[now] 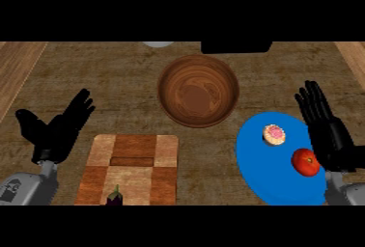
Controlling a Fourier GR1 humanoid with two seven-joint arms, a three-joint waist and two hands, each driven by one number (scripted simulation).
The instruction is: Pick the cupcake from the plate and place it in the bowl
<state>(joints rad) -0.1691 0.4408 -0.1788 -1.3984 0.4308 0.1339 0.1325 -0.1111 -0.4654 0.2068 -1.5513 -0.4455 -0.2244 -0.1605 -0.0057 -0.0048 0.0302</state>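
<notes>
A small cupcake [273, 134] with pink frosting sits on the blue plate [260, 169] at the right. A red tomato [306, 162] lies on the same plate, nearer to me. The brown wooden bowl [197, 91] stands beyond the plate, at the centre, and holds nothing. My right hand [329, 132] is open, fingers straight and pointing away, just right of the plate and apart from the cupcake. At the left my left hand [58, 129] is open with the thumb spread, resting above the counter.
A checkered wooden cutting board [135, 166] lies at the lower centre-left with a small purple eggplant [115, 197] at its near edge. A dark object [236, 47] and a pale round thing [158, 44] sit at the far edge.
</notes>
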